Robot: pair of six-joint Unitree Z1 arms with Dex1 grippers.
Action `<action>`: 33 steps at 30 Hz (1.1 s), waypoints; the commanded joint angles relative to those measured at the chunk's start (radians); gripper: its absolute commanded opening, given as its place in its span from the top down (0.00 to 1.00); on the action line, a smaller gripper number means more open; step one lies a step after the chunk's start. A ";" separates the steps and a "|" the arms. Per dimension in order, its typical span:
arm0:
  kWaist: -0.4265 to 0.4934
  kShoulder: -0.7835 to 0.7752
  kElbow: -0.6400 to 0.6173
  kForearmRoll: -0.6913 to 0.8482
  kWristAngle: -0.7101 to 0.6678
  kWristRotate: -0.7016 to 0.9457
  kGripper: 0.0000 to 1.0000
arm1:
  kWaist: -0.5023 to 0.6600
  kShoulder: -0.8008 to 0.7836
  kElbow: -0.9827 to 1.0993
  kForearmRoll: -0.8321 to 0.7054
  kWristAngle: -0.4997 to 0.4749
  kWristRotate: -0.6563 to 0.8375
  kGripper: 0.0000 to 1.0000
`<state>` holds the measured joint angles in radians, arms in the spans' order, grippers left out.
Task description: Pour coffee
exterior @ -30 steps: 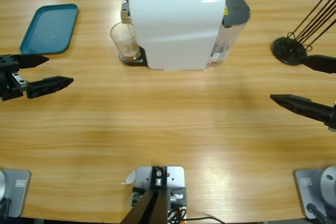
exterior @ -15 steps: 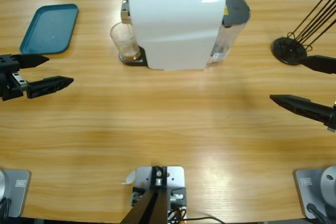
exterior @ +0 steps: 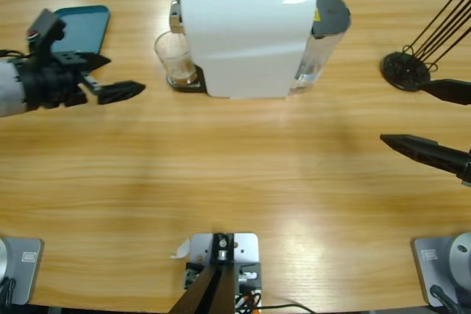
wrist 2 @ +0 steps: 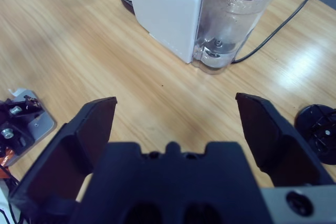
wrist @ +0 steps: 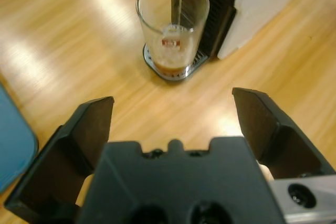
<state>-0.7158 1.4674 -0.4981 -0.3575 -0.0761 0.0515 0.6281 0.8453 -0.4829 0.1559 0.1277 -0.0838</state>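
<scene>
The coffee lies shallow in a clear glass under the white machine's spout. The left gripper hangs nearby, fingers wide; the right gripper, fingers wide, is well apart over the desk.

Wooden table, coffee machine, teal tray, black rack

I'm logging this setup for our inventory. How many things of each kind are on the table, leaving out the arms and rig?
Coffee machine: 1
Glass tumbler: 1, with some coffee in it
Teal tray: 1
Black stand with rods: 1
Total: 4
</scene>
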 commanded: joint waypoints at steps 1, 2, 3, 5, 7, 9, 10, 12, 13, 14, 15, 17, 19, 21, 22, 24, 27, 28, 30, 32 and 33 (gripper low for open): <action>-0.007 0.164 -0.008 -0.172 -0.010 0.057 0.00 | 0.001 -0.010 0.012 0.015 -0.005 0.008 0.00; -0.006 0.174 -0.022 -0.178 -0.011 0.057 0.00 | 0.001 -0.007 0.011 0.015 -0.005 0.007 0.00; -0.007 0.184 -0.035 -0.182 -0.011 0.057 0.00 | 0.001 -0.006 0.010 0.014 -0.005 0.007 0.00; -0.007 0.205 -0.053 -0.193 -0.016 0.057 0.00 | 0.001 -0.004 0.010 0.015 -0.005 0.006 0.00; -0.006 0.227 -0.070 -0.201 -0.034 0.057 0.00 | 0.001 0.000 0.010 0.014 -0.005 0.006 0.00; -0.007 0.249 -0.084 -0.208 -0.053 0.056 0.00 | 0.001 0.000 0.010 0.015 -0.005 0.006 0.00; -0.007 0.259 -0.085 -0.216 -0.059 0.055 0.00 | 0.001 0.000 0.010 0.015 -0.005 0.006 0.00; -0.006 0.283 -0.086 -0.233 -0.066 0.053 0.00 | 0.001 0.000 0.010 0.014 -0.005 0.006 0.00; -0.006 0.292 -0.086 -0.240 -0.070 0.053 0.00 | 0.001 0.000 0.010 0.014 -0.005 0.006 0.00; -0.006 0.300 -0.088 -0.246 -0.077 0.053 0.00 | 0.001 -0.001 0.010 0.014 -0.005 0.006 0.00; -0.006 0.309 -0.093 -0.247 -0.084 0.053 0.00 | 0.001 -0.002 0.010 0.014 -0.005 0.006 0.00; -0.006 0.324 -0.101 -0.249 -0.088 0.053 0.00 | 0.001 -0.001 0.010 0.014 -0.005 0.006 0.00; -0.005 0.336 -0.109 -0.255 -0.090 0.053 0.00 | 0.001 0.001 0.010 0.013 -0.005 0.006 0.00; -0.002 0.349 -0.115 -0.258 -0.090 0.054 0.00 | 0.001 0.005 0.010 0.013 -0.003 0.006 0.00; 0.003 0.353 -0.118 -0.262 -0.090 0.054 0.00 | 0.001 0.006 0.010 0.013 -0.003 0.006 0.00; 0.009 0.360 -0.122 -0.265 -0.093 0.054 0.00 | 0.001 0.006 0.010 0.014 -0.004 0.006 0.00; 0.009 0.372 -0.131 -0.267 -0.098 0.054 0.00 | 0.001 0.007 0.010 0.014 -0.004 0.006 0.00; 0.009 0.376 -0.134 -0.267 -0.099 0.054 0.00 | 0.001 0.006 0.010 0.014 -0.004 0.006 0.00; 0.010 0.382 -0.136 -0.267 -0.099 0.054 0.00 | 0.001 0.007 0.010 0.013 -0.005 0.006 0.00; 0.010 0.387 -0.137 -0.267 -0.099 0.054 0.01 | 0.001 0.005 0.010 0.013 -0.005 0.006 0.00; 0.012 0.390 -0.137 -0.267 -0.099 0.054 0.01 | 0.001 0.005 0.010 0.013 -0.005 0.006 0.00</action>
<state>-0.7140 1.7946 -0.6242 -0.6142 -0.1587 0.0957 0.6281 0.8455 -0.4832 0.1571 0.1277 -0.0838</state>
